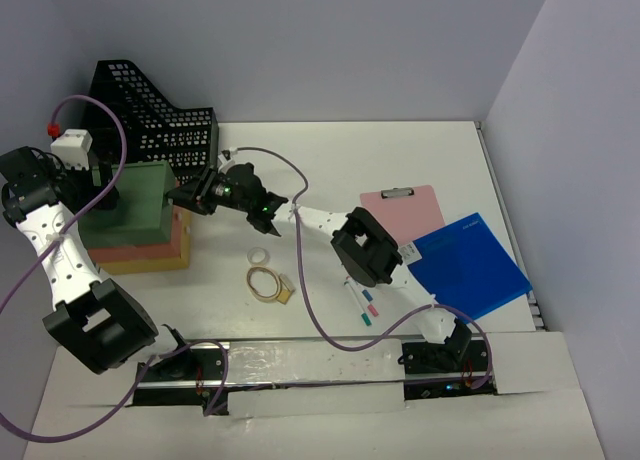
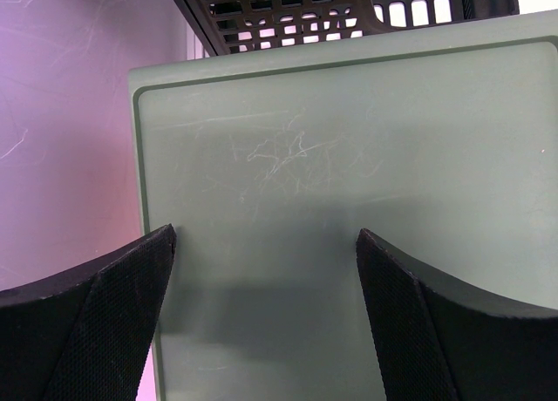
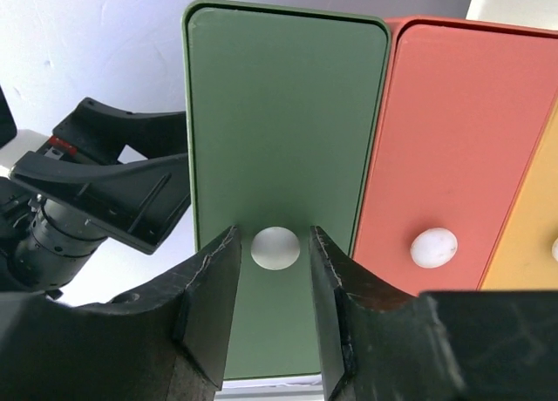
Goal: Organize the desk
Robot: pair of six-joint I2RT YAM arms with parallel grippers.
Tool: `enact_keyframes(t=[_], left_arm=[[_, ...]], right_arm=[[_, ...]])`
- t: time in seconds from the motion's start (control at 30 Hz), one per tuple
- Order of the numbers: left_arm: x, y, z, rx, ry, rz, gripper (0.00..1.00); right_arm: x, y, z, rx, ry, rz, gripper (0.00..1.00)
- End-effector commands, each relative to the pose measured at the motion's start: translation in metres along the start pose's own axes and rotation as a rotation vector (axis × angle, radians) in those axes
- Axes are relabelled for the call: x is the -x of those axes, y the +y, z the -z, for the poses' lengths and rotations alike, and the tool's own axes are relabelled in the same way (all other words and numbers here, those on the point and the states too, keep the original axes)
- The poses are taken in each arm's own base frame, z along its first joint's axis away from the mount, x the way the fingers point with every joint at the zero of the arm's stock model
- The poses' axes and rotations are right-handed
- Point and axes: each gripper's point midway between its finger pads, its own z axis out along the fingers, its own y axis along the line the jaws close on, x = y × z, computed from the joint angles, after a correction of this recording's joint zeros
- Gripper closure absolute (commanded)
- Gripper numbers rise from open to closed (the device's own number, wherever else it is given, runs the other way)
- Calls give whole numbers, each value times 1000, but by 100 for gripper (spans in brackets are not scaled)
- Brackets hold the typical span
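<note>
White tabletop (image 1: pixel 400 165) fills the overhead view, its long axis running nine to three o'clock. At nine, a green drawer (image 1: pixel 150 190) tops a stack; the left pincer (image 1: pixel 108 192) hangs over it and the right pincer (image 1: pixel 184 196) faces its front. Left wrist: that pincer stands spread wide above the scratched green top. Right wrist alone shows the drawer's white knob (image 3: pixel 275 248), the pincer flanking it with slim gaps either side.

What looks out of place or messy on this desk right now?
Nothing is spilled or broken. Loose rings lie in the middle of the desk, pens lie loose near the front, and the blue folder sits askew, overlapping a corner of the pink clipboard. The green box has light scratches on top.
</note>
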Motion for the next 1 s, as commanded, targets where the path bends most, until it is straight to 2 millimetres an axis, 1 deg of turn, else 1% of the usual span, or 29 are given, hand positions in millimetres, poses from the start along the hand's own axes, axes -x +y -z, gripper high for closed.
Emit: enact_keyframes(t=[0.0,0.13,0.27,0.4,0.43,0.5,0.6,0.8,0.83,0.97], left_arm=[[-45,-23,-6,-96,159,65,9],[-46,-21,-6,-90,160,63,9],[-45,-21,-5,-89,159,61,9],[-45,-21,-5,-87,161,60,9],[-45,-20,-5,-85,161,58,9],[-45,-19,-5,-81,163,55,9],[-45,-19,-5,-80,164,54,9],[-46,-18,-6,-79,170,56,9],[-45,-17,-6,-76,169,54,9],[-45,-16,-6,-70,170,53,9]], right_arm=[[-5,30,-6,80,5,18,62],[-8,32,-6,86,11,13,69],[-8,29,-6,81,10,6,72],[-10,27,-3,84,13,-3,82],[-10,27,-2,82,12,1,83],[-10,24,1,71,9,11,85],[-8,26,6,72,4,23,86],[3,27,18,74,-13,36,89],[4,31,20,79,-16,45,89],[9,32,26,79,-26,53,90]])
